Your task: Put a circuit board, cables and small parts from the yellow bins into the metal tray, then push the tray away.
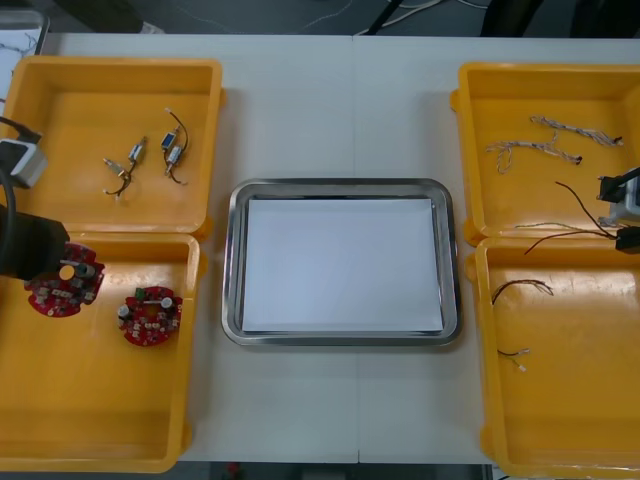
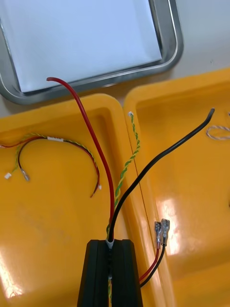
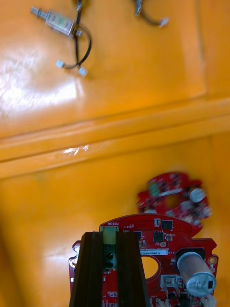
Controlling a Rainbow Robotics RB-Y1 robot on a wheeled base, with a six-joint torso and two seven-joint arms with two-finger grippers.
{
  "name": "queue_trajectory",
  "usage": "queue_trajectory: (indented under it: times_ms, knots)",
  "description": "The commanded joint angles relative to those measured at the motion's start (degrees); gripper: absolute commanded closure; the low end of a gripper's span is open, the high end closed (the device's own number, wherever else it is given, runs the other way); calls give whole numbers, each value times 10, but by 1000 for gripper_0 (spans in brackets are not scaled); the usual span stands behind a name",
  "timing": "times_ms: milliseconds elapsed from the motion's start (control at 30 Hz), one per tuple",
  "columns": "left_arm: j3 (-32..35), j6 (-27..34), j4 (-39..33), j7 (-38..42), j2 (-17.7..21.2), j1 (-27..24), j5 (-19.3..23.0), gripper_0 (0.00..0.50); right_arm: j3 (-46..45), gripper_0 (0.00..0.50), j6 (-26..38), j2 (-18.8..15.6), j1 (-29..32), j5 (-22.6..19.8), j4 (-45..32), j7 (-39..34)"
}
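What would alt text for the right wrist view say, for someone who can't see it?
The right end effector, shut, grips red, black and twisted yellow-green cables above two yellow bins. A loose cable lies in one bin; the tray sits beyond.

We see a light desk, seamed down its middle, with dark floor beyond its far edge.
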Motion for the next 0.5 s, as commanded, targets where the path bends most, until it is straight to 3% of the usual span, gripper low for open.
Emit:
queue_trajectory:
  times_ms: [33, 167, 267, 500]
  knots:
    - [-64, 5, -20, 142, 8, -65, 11, 500, 40, 500, 2, -25, -26, -16, -34, -23]
    - [-111, 5, -20, 193, -22, -101, 8, 500, 68, 500, 2, -29, -35, -20, -51, -55]
    - [-164, 5, -20, 238, -52, -130, -21, 500, 84, 500, 2, -30, -41, -20, -65, -78]
    - [-340, 5, -3, 345, -112, -201, -149, 500, 84, 500, 2, -32, -43, -26, -69, -84]
